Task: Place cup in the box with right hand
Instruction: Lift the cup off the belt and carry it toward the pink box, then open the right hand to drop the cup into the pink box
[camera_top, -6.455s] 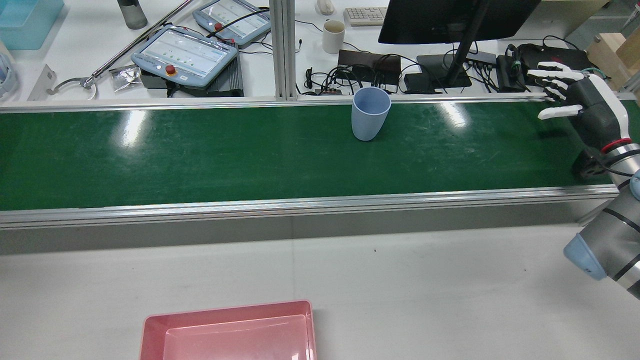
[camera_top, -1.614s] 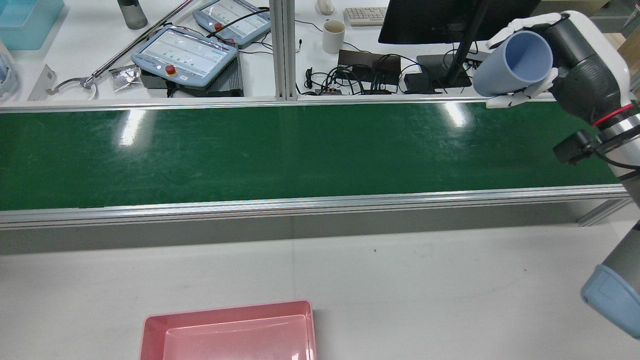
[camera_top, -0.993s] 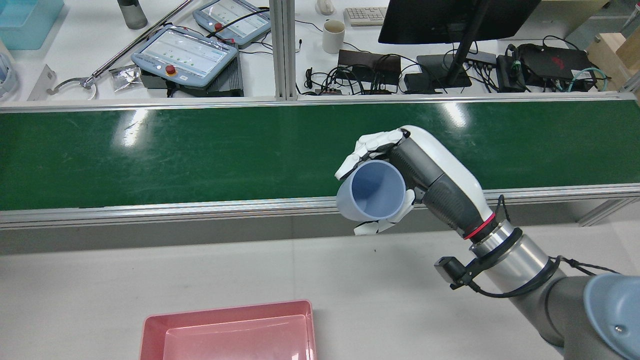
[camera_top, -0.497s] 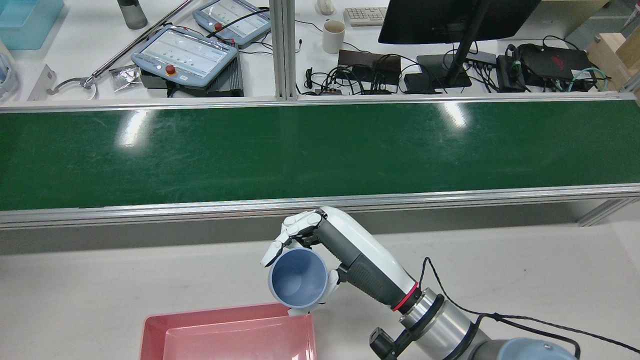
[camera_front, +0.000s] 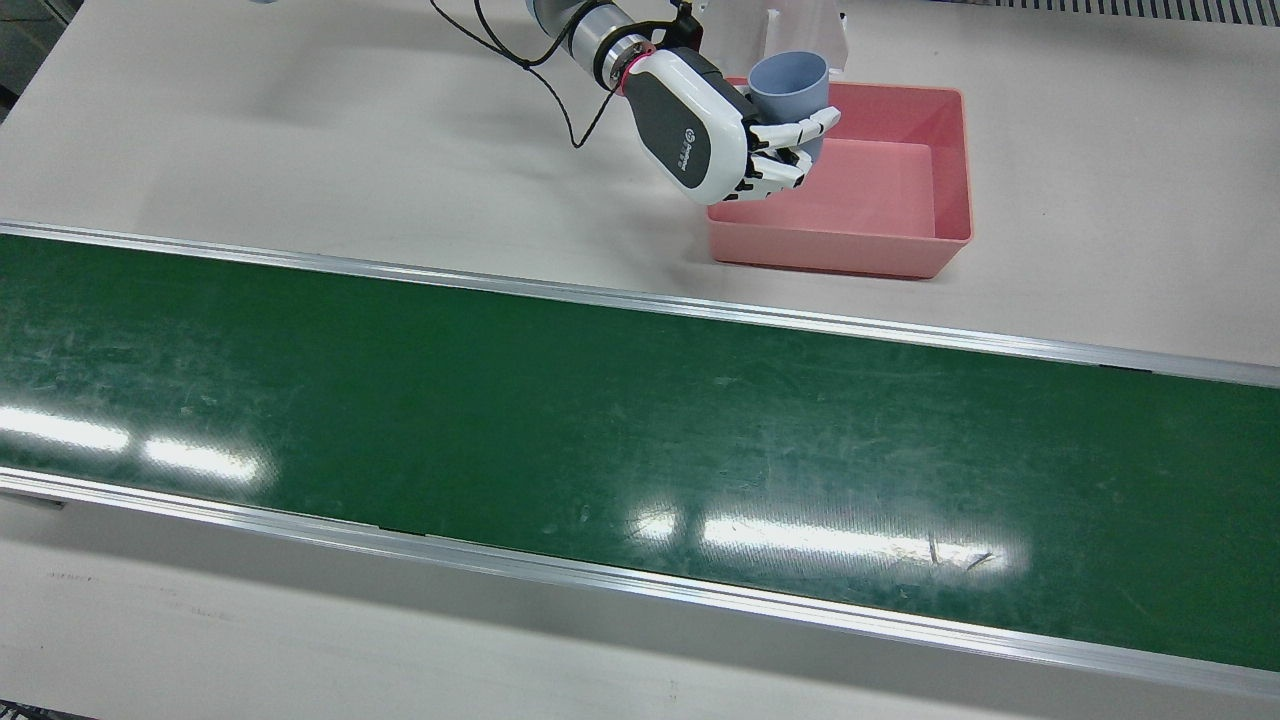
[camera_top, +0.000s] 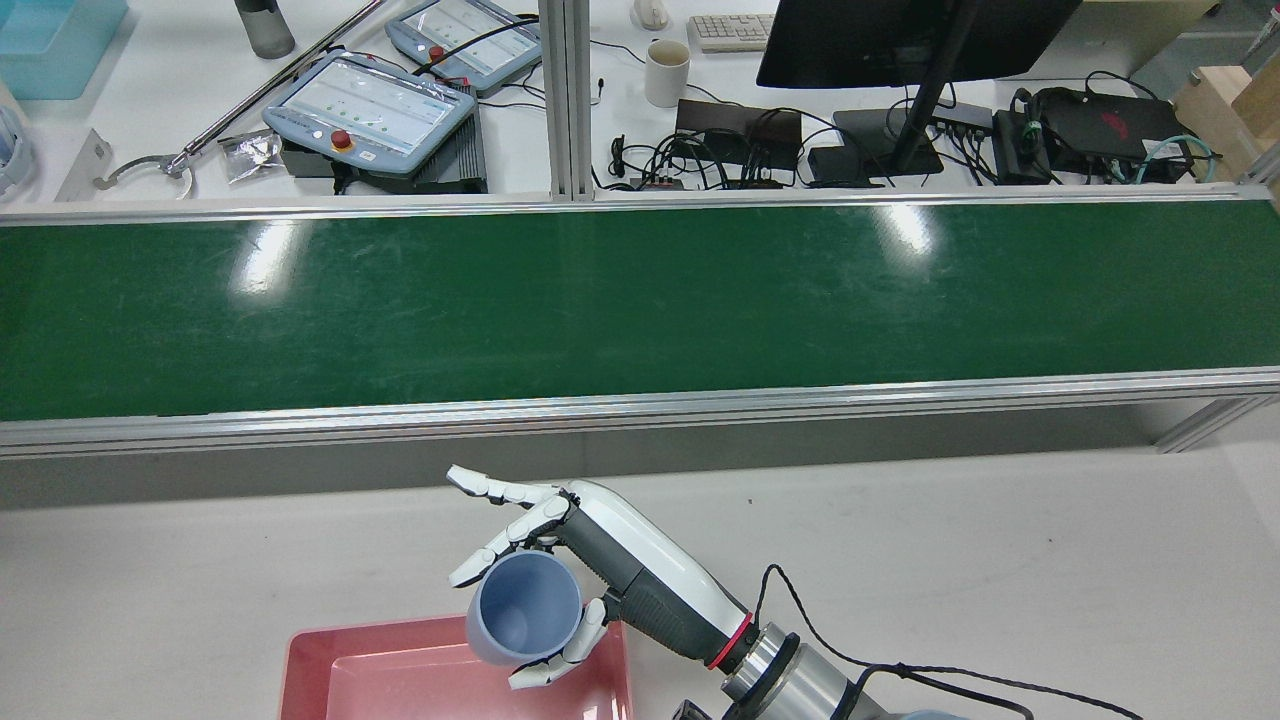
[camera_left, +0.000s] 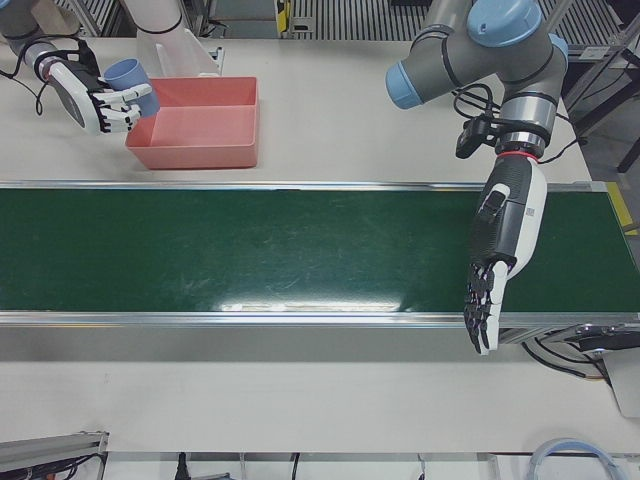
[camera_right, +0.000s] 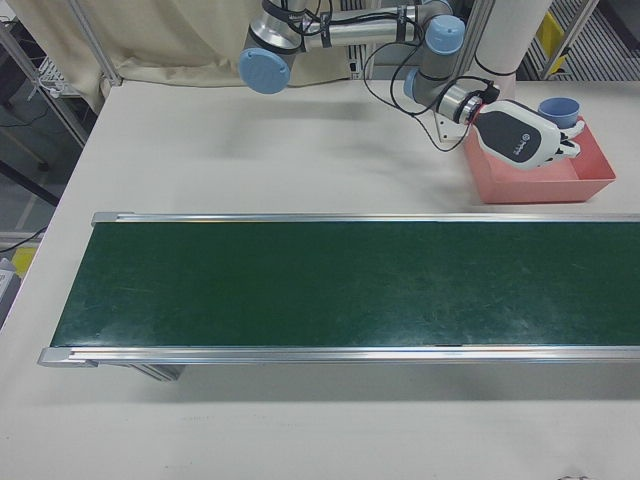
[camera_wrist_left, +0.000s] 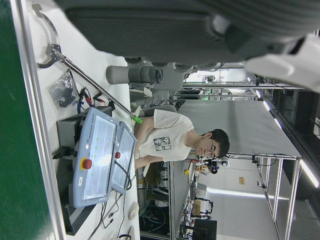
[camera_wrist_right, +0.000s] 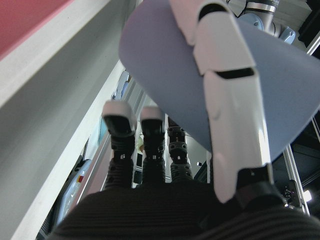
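Most of the job looks done: cup (camera_top: 522, 620) is off the belt (camera_top: 640, 310) and carried to the pink box (camera_front: 940, 170), hanging over the box's far edge, toward the right (rear view), above the floor, not set down. Left to do, as I judge it: lower or drop it in, let go, pull the arm clear. Right hand (camera_top: 560, 580) reaches in from the robot's side w/ forearm angled low across the tabletop (camera_front: 300, 130); upper fingers (camera_top: 490, 490) are splayed out away from the cup wall, while a lower finger and thumb touch it, so the grip seems to be loosening — can't tell if cup is truly free. Cup mouth tips up toward the rear cam. Left hand (camera_left: 497, 260) hangs over the belt's far end, fingers straight and apart, holding nothing.
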